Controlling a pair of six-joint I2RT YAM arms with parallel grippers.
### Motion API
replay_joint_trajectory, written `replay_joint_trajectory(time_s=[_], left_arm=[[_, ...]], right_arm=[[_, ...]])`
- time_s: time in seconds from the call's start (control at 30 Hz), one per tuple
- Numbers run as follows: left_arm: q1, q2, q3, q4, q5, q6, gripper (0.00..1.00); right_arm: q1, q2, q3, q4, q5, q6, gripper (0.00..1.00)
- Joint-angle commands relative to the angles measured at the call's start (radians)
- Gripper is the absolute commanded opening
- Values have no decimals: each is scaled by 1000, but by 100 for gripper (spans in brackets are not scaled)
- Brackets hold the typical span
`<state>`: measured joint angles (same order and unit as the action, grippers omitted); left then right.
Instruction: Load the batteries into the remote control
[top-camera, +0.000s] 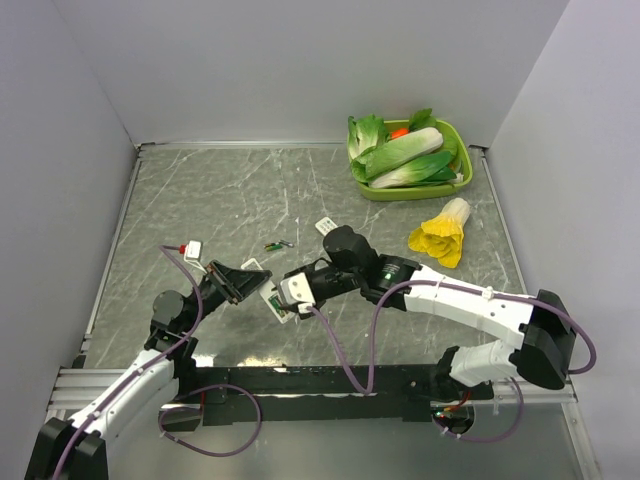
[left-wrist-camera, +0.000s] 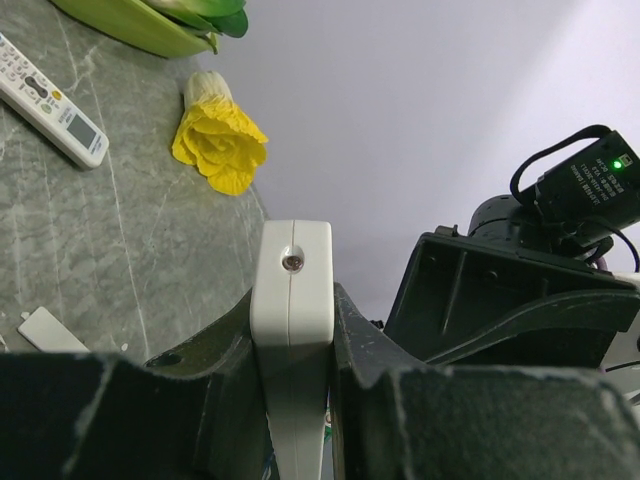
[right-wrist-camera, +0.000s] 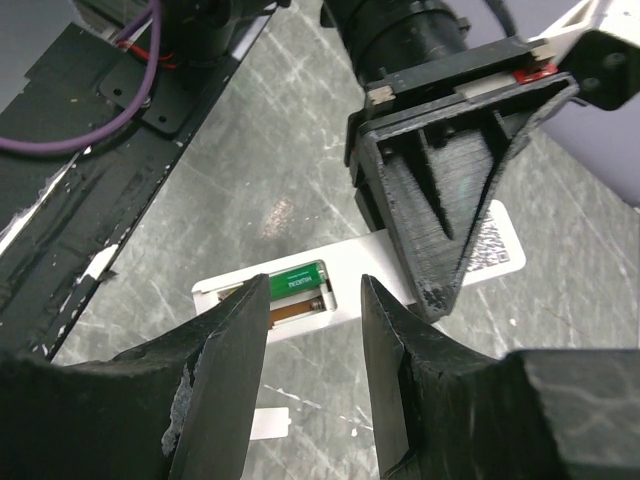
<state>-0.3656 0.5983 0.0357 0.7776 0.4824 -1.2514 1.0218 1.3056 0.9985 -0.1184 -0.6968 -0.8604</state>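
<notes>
While the left claw (left-wrist-camera: 291, 335) is closed tight across the width of the slim white plastic remote control (right-wrist-camera: 345, 262), the right claw (right-wrist-camera: 315, 300) hangs over the open rear compartment. Its jaws are apart and nothing is held between them.

Directly beneath the right claw, one small green cylindrical battery (right-wrist-camera: 293, 281) with metal ends sits in the upper slot. The slot beside it holds a brown battery. I judge the task nearly done: both cells are in the compartment.

Just beside the right claw stands the left claw's black ribbed finger (right-wrist-camera: 455, 190). It is very close and leaves little room to swing sideways, so lifting straight up looks like the safer exit.

A little beyond both claws, on the grey marbled tabletop (top-camera: 200, 190), lie a few loose batteries (top-camera: 278, 244), close together. The next move calls for the right claw to stay at the compartment, as no further battery needs fetching.

Farther off rest a wider white remote with coloured buttons (left-wrist-camera: 50, 100), a yellow leafy toy vegetable (top-camera: 440, 235) and a lime-green tray (top-camera: 400, 194) of greens near the far wall. The tabletop between the claws and that wall is open. Raised metal rails (top-camera: 112, 240) edge both sides, well apart from the work.
</notes>
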Motion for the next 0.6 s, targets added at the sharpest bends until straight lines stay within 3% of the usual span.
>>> replay_joint_trajectory(time_s=[0.0,0.57], left_arm=[[-3,5,21,38,21,-8,2],[-3,14,32,45,19,-22,2]], right_arm=[[-5,23,46,-10,-38,-42,49],[-5,73,48,5,-47,-49,47]])
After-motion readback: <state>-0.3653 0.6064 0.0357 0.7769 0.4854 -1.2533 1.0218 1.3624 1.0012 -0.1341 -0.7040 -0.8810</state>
